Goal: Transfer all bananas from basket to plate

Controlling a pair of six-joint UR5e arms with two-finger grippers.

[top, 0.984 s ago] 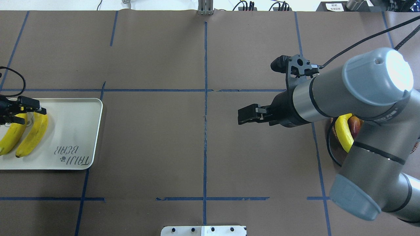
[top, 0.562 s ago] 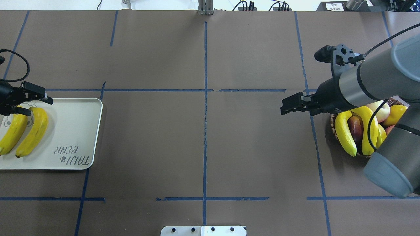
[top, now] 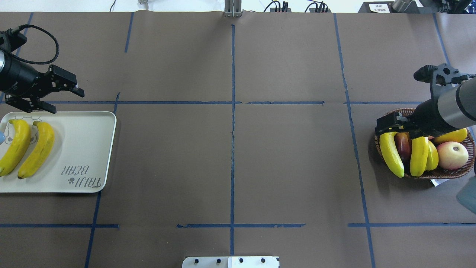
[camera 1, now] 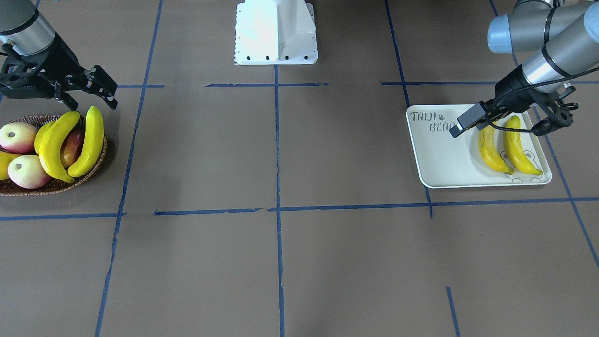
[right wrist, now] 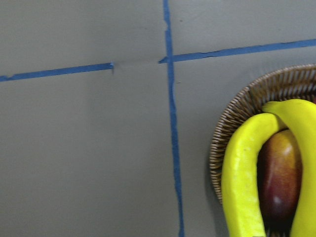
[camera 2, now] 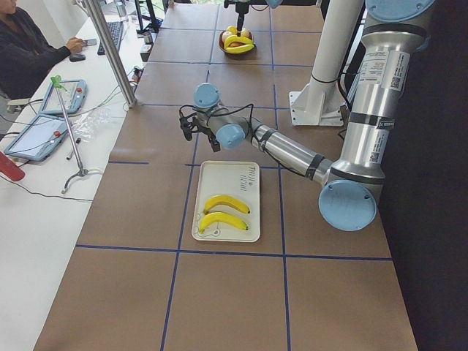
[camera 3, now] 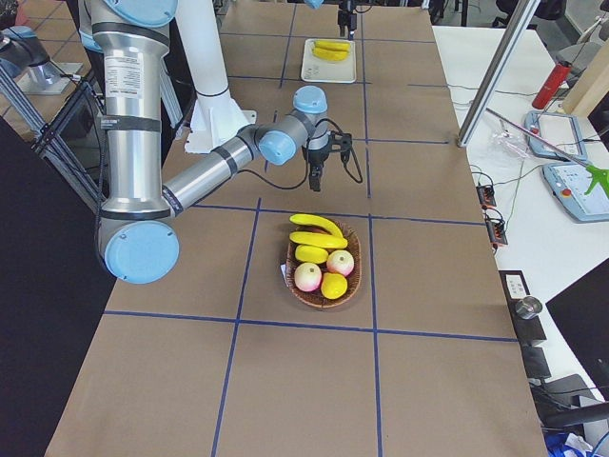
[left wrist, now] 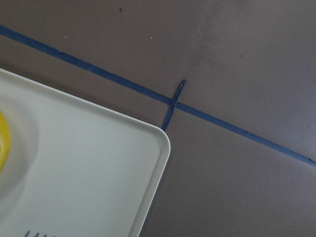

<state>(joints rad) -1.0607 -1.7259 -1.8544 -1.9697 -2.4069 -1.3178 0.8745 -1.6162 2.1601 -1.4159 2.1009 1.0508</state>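
Two bananas (top: 15, 147) (top: 37, 149) lie side by side on the cream plate (top: 81, 149), also seen in the front view (camera 1: 491, 150). My left gripper (top: 66, 100) is open and empty, just past the plate's far edge. Two more bananas (top: 394, 154) (top: 418, 156) lie in the wicker basket (top: 446, 173) at the right. My right gripper (top: 388, 125) hovers open and empty over the basket's left far rim, above the bananas' upper ends. The right wrist view shows both bananas (right wrist: 242, 182) (right wrist: 301, 128) and the basket's rim (right wrist: 232, 113).
The basket also holds a pink-white apple (top: 452, 154), a dark red fruit (top: 402, 145) and two yellow fruits (top: 450, 136). The robot's white base (camera 1: 276, 32) stands at the near table edge. Blue tape lines cross the brown table.
My left gripper has drawn up and away past the plate's far edge. My right arm has swung right, from mid-table to over the basket.
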